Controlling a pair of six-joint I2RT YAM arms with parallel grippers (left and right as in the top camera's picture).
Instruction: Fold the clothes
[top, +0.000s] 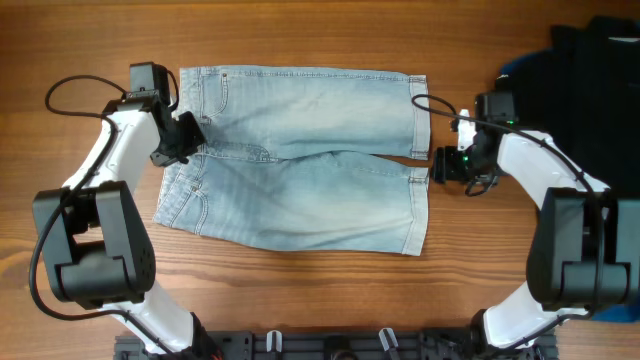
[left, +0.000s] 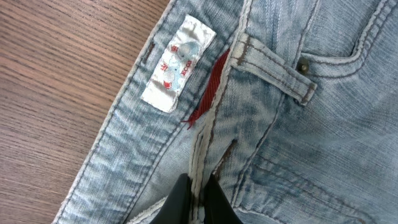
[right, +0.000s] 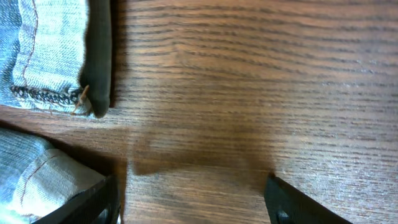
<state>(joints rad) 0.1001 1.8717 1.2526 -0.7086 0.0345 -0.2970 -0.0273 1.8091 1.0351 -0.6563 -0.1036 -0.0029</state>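
Shorts (top: 300, 165) are lying flat on the bench (top: 330, 300), waist at 9 o'clock, the left end effector (left: 198, 183) pinching the waistband (left: 130, 137) while the right end effector (top: 440, 165) is hovering spread beside the hems (top: 418, 150) at 3 o'clock, probably needing a grip there before folding.

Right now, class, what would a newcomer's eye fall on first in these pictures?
The pale blue denim shorts lie spread flat across the middle of the wooden table. The left pincer is shut on the shorts at the waist, while the right pincer is open beside the leg hems. A heap of dark clothes sits in the far corner, beyond the right arm.
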